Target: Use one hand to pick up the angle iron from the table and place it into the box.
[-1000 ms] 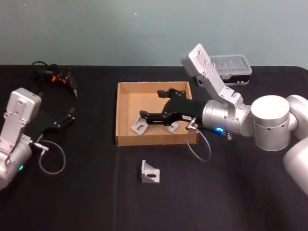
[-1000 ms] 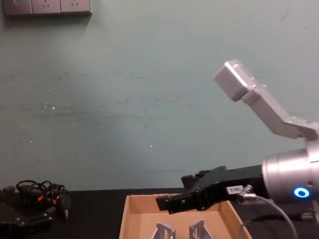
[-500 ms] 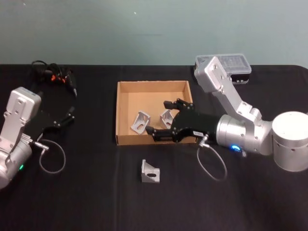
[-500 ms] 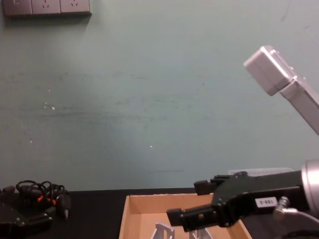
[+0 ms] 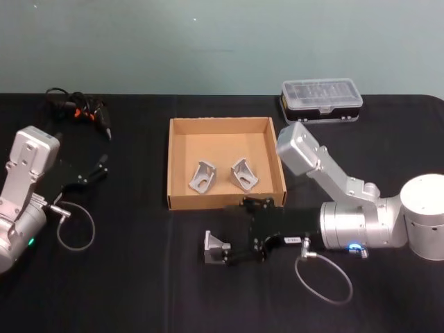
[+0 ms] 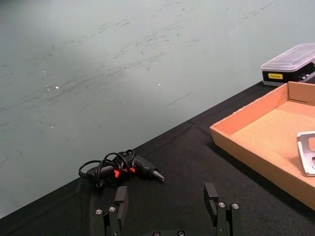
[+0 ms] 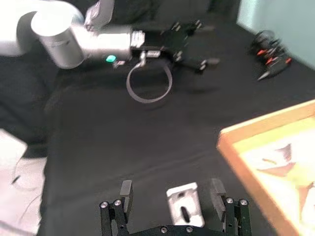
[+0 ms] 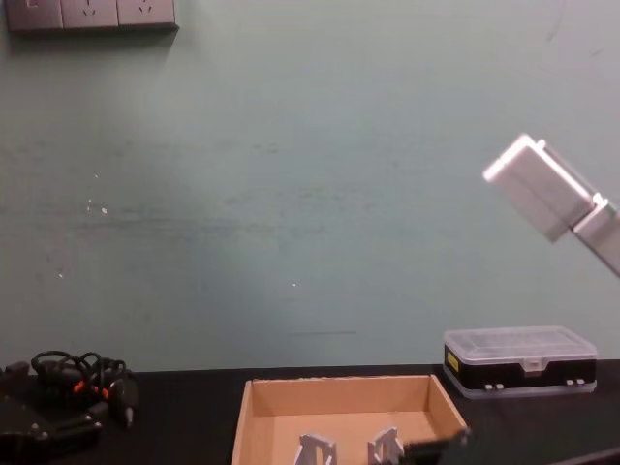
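Black jaws wide open above the angle iron [image 5: 215, 248], nothing gripped.
Head view: my right gripper [image 5: 226, 252] hovers above the tabletop [image 5: 139, 291], just in front of the box [image 5: 168, 166], fingers above the angle iron; my left gripper [image 5: 96, 171] is parked far left. Left wrist view: left gripper [image 6: 166, 196] jaws are spread and empty. Right wrist view: the angle iron [image 7: 184, 209] stands beyond my fingers [image 7: 126, 190], in line with the gap between them. Chest view: the box [image 8: 339, 386] sits centre on the tabletop.
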`<state>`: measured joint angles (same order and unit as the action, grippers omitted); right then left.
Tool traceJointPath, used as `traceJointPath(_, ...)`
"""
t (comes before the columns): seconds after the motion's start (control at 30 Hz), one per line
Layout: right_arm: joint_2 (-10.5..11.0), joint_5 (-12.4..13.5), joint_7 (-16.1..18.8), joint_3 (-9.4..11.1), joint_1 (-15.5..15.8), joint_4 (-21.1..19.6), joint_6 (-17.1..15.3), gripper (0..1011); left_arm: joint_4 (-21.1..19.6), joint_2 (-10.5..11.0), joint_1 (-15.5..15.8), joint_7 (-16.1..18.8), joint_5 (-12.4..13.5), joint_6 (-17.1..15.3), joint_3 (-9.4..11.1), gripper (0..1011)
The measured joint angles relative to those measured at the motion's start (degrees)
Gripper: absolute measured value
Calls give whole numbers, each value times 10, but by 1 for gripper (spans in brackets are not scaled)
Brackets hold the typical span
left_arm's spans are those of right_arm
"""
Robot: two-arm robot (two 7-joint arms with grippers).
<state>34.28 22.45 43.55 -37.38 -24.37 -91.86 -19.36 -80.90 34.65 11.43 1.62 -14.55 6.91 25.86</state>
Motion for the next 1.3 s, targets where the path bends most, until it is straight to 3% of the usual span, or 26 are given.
traceJointPath(0.23,10,-2,29,-31,-19,27,-6,1004,0,0,0,0,0,0,0,1011)
traceJointPath(0.5,10,-4,34,-50,-37,60,-4,1004,0,0,0,0,0,0,0,1011)
traceJointPath(0.77,-9,-4,41,-71,-62,105,9,1004,0,0,0,0,0,0,0,1011)
traceJointPath(1.3,-35,-8,52,-104,-96,145,22,1004,0,0,0,0,0,0,0,1011)
